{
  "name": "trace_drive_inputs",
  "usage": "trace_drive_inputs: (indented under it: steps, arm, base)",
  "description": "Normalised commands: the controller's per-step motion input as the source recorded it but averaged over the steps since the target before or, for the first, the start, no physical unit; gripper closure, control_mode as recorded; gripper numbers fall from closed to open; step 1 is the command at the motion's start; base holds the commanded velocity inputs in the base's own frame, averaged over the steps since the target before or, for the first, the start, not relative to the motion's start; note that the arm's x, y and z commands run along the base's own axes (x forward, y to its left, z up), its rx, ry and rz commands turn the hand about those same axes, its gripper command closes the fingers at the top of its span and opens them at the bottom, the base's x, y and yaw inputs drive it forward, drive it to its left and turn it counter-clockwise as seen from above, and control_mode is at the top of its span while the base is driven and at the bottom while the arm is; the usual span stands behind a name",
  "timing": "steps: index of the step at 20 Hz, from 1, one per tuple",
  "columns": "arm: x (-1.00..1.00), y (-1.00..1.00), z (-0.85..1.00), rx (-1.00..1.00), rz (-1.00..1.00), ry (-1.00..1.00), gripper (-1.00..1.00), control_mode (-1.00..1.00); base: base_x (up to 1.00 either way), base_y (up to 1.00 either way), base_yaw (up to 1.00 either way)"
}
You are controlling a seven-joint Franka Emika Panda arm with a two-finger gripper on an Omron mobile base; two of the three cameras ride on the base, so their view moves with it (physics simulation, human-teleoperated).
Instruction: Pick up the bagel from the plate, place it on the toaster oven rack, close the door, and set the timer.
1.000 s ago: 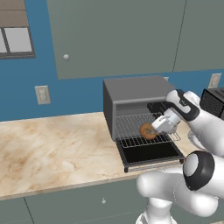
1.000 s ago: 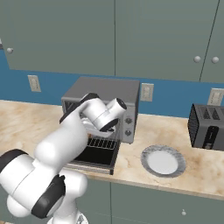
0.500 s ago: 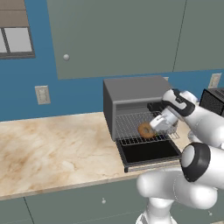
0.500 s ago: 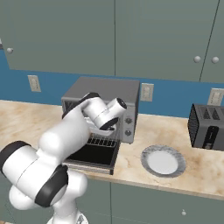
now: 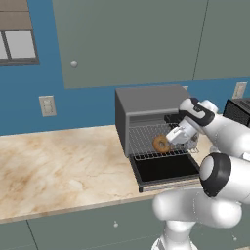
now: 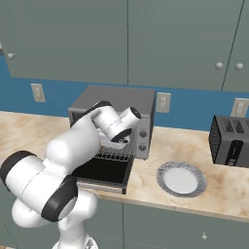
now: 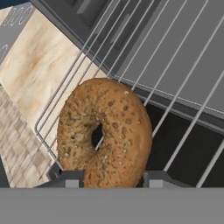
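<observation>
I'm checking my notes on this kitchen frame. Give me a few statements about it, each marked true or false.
1. The gripper holds the bagel. True.
2. The bagel lies on the plate. False: the plate is bare; the bagel is over the rack.
3. The oven door is closed. False: it hangs open.
4. A black toaster stands right of the plate. True.
</observation>
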Motion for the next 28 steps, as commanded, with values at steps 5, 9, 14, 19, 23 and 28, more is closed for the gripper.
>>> trace_drive_inputs:
  steps: [5,9,14,19,23,28]
  arm:
    - [0.00,0.00,0.08,0.00,0.00,-0.07,-1.00,-1.00]
    - [-0.09,0.00,0.34,0.02,0.00,-0.11,-1.00,-1.00]
    - [-0.55,0.00,0.50,0.04,-0.02,-0.12,-1.00,-1.00]
    - [-0.93,-0.07,0.12,0.00,-0.16,0.01,-1.00,-1.00]
    - [-0.75,-0.17,0.00,0.00,-0.26,0.11,-1.00,-1.00]
    - [-0.17,-0.25,-0.02,0.00,-0.26,0.13,-1.00,-1.00]
  base:
    - [0.00,0.00,0.00]
    - [0.00,0.00,0.00]
    - [0.00,0.00,0.00]
    - [0.00,0.00,0.00]
    - [0.00,0.00,0.00]
    - [0.00,0.00,0.00]
